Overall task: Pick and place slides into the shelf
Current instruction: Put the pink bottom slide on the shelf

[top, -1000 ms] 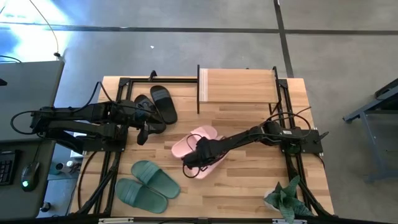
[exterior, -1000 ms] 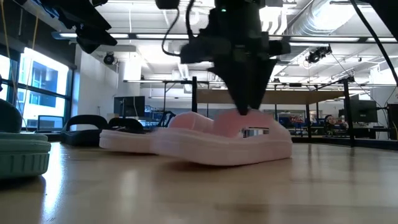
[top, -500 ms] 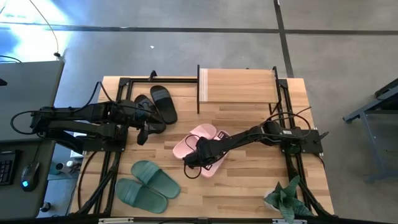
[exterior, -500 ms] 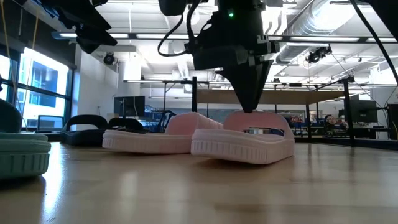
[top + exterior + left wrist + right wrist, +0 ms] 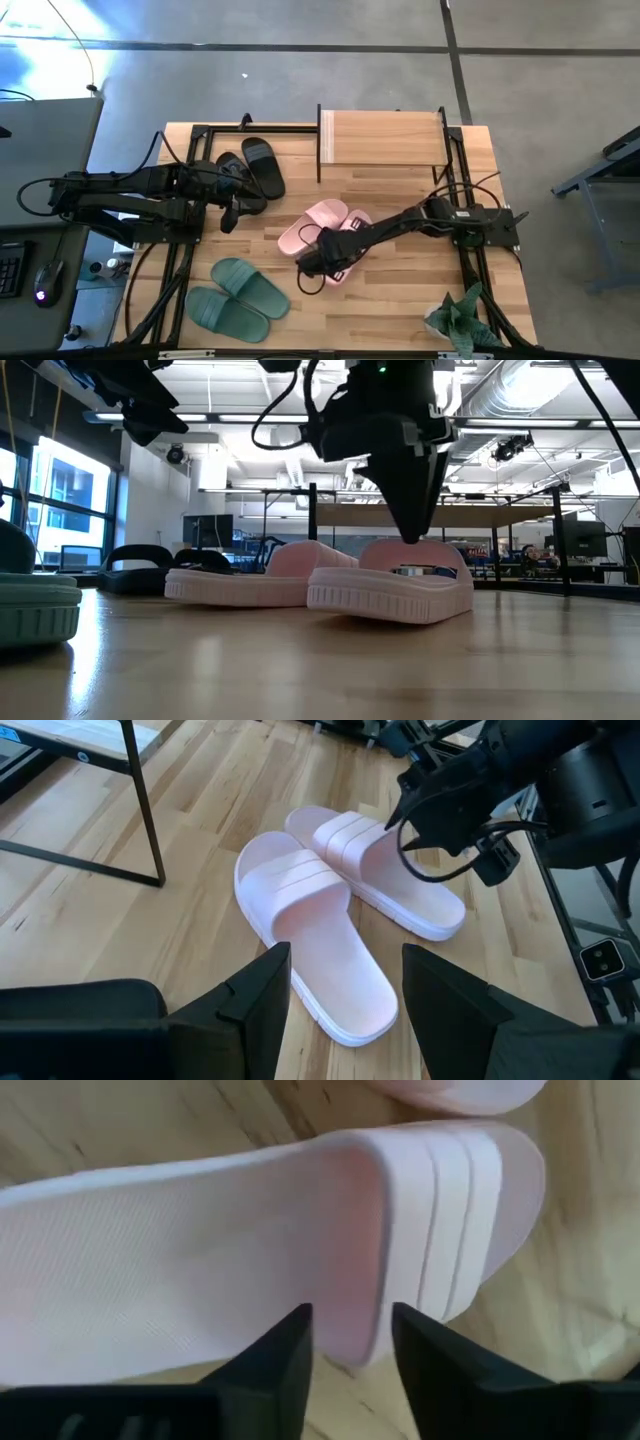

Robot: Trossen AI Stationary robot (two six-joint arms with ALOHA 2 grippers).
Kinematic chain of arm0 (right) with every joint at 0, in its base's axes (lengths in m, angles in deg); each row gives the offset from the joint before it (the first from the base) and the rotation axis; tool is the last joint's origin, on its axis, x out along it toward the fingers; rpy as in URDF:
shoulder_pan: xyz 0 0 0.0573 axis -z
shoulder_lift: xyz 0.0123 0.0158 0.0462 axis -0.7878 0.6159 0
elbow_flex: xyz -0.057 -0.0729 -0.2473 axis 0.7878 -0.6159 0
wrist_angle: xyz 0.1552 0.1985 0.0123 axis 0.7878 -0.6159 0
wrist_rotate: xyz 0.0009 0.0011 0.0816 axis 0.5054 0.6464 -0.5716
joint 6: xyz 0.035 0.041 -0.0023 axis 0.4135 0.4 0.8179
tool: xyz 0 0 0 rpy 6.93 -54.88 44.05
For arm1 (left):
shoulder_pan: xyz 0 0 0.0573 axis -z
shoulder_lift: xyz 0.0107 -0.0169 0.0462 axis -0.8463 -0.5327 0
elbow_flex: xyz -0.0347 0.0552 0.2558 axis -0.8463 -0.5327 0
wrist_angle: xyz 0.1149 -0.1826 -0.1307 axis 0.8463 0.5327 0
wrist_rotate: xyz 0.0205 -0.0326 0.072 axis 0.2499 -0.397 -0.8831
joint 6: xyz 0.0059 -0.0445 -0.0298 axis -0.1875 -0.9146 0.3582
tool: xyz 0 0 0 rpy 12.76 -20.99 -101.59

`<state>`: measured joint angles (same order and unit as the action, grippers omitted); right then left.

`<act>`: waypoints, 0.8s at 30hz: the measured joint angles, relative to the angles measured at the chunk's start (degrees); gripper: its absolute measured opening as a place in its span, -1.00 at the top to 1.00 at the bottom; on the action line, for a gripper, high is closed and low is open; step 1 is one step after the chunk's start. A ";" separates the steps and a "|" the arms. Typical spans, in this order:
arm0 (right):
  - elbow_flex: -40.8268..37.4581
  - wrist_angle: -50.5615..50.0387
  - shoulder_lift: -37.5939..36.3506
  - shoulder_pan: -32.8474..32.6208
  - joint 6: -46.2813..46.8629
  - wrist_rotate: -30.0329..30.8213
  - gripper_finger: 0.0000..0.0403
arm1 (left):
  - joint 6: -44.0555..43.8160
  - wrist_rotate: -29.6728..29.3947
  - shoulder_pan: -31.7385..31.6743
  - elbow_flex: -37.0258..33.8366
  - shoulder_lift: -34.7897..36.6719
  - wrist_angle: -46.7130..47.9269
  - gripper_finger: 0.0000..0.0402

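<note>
Slides: two pink slides (image 5: 322,222), two black slides (image 5: 250,170), two green slides (image 5: 238,296).
Right gripper (image 5: 348,1342): fingers apart over one pink slide's strap.
Left gripper (image 5: 345,1005): fingers apart, beside the black slides.
Hidden: black slides partly under left arm.

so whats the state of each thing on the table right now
pink slides: flat on table, side by side
black slides: on table, by left gripper
green slides: flat on table, untouched
shelf: top bare
right gripper: open, over one pink slide
left gripper: open, holding nothing
</note>
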<state>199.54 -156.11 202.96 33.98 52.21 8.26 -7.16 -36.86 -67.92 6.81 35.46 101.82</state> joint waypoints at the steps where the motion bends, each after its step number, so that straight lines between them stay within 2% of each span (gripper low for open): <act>1: 0.00 0.00 0.00 -0.22 0.42 1.13 0.25 | 0.00 0.00 0.00 0.00 0.00 0.00 0.12; 5: 0.00 -0.01 0.00 -0.92 1.05 5.94 0.07 | 0.00 0.00 0.00 0.00 0.00 0.00 0.12; 9: 0.00 -0.01 0.06 -1.20 0.85 9.82 -0.01 | 0.00 0.00 -0.01 0.00 0.00 0.00 0.12; 16: 0.02 -0.02 1.99 -0.32 0.59 7.45 -0.01 | 0.00 0.00 0.00 0.00 0.00 -0.01 0.12; 24: 0.02 0.00 3.17 -0.33 -0.03 8.16 -0.01 | 0.00 0.00 0.00 0.00 0.00 -0.02 0.12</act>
<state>199.56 -156.11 206.13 33.65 52.19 16.42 -7.16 -36.86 -67.92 6.81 35.46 101.80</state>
